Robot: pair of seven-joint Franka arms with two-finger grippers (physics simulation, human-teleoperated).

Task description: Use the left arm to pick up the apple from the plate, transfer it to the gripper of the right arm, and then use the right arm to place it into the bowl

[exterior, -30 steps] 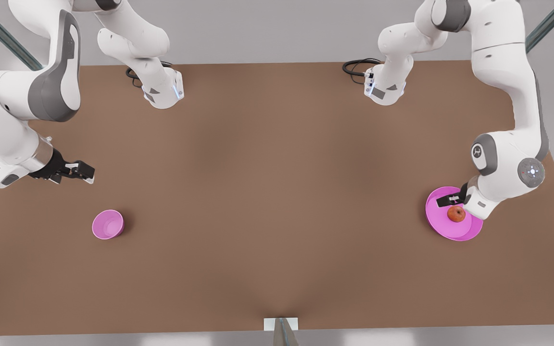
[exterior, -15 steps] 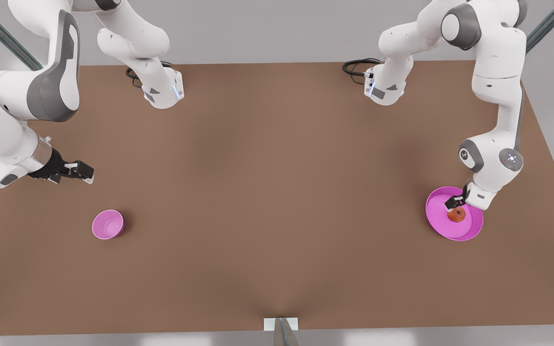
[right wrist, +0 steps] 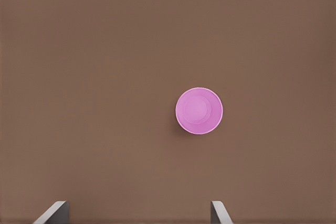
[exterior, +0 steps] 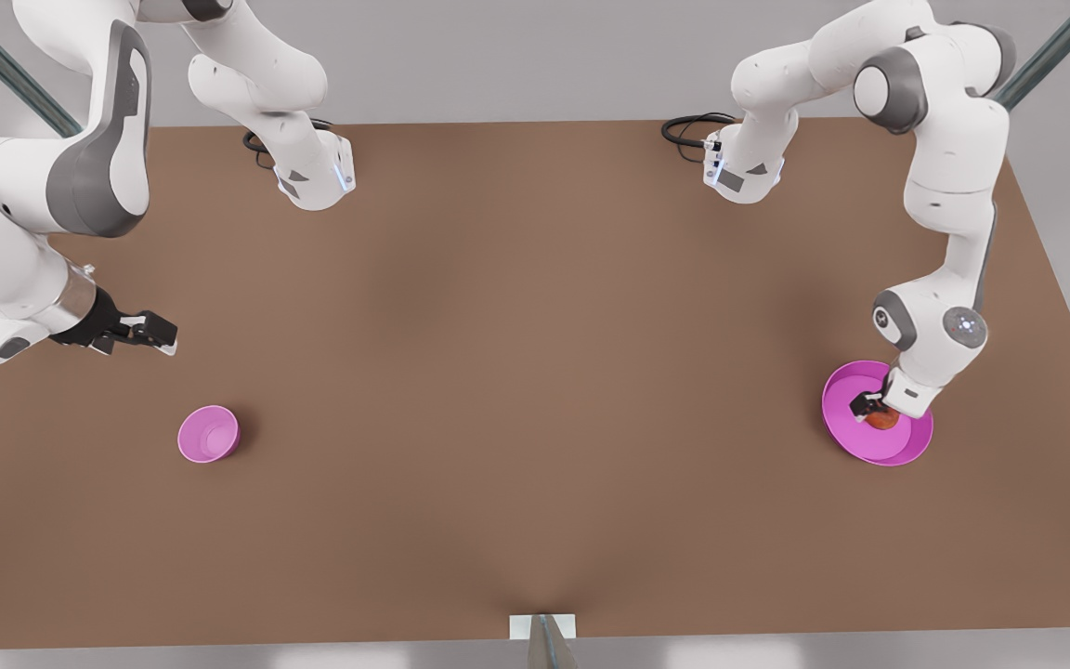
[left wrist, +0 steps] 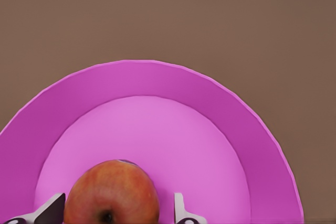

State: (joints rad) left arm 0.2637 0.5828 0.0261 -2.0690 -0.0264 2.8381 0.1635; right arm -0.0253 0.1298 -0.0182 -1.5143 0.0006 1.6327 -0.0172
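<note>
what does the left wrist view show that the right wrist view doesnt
Left wrist view alone: the apple sitting on the plate, between the open fingers of the left gripper, one fingertip apart from the fruit. Right wrist view alone: the bowl, standing by itself, seen past the open right gripper, which holds nothing. Both share the brown table as the background.
</note>
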